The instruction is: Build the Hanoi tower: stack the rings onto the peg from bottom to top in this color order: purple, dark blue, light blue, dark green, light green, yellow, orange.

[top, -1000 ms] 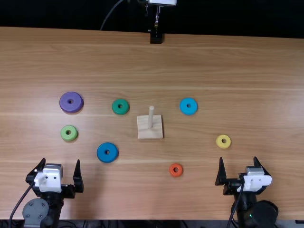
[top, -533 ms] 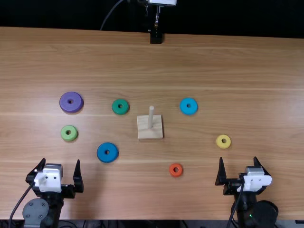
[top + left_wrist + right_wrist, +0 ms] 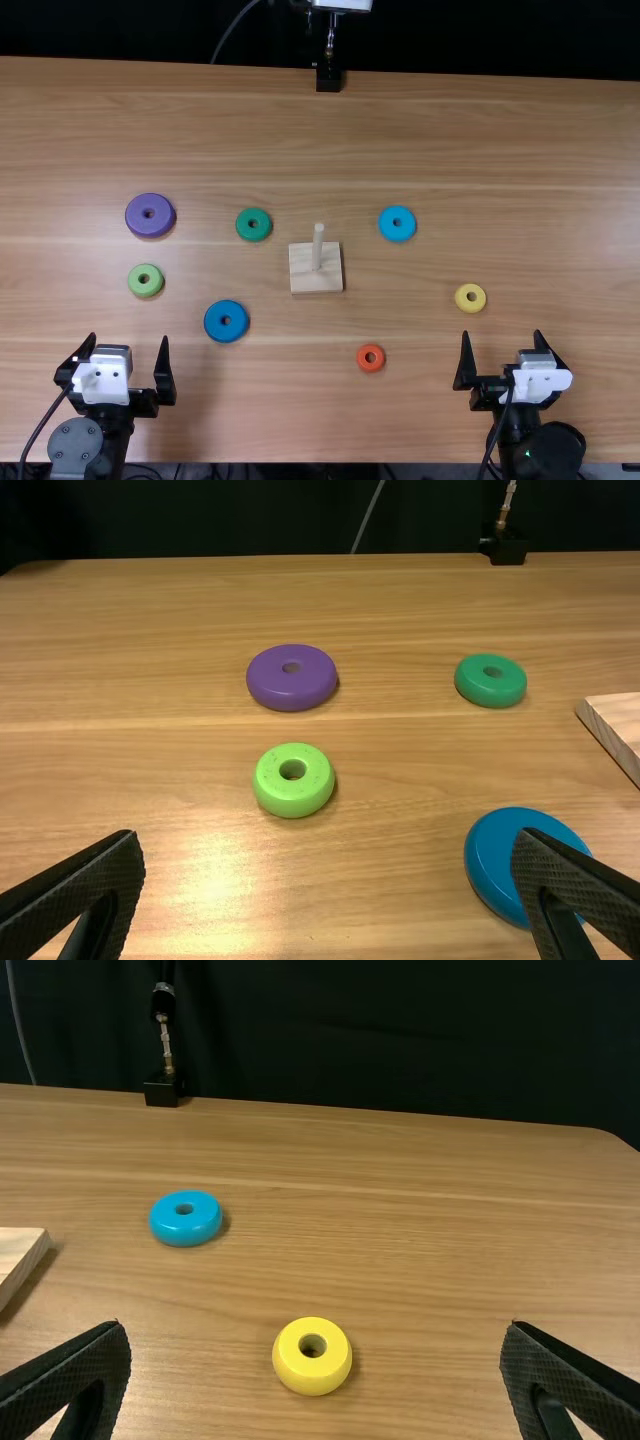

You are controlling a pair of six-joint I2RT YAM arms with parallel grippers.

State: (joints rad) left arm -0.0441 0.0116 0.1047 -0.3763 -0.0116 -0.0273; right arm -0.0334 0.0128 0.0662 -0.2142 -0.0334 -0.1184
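Both grippers stand open and hold nothing at the near edge: left gripper (image 3: 126, 358), right gripper (image 3: 504, 352). The wooden base (image 3: 315, 280) bears a bare upright peg (image 3: 318, 245). Around it lie the purple ring (image 3: 150, 215), dark green ring (image 3: 253, 224), light green ring (image 3: 145, 290), dark blue ring (image 3: 215, 331), light blue ring (image 3: 397, 233), yellow ring (image 3: 470, 308) and orange ring (image 3: 370, 368). In its wrist view, the left gripper (image 3: 330, 865) has a finger overlapping the dark blue ring (image 3: 495, 865). The right gripper (image 3: 315, 1345) frames the yellow ring (image 3: 312, 1380).
The light brown table (image 3: 450, 140) extends past the rings toward its far edge. A black stand (image 3: 328, 78) with a metal fitting and a cable is at that far edge, behind the base.
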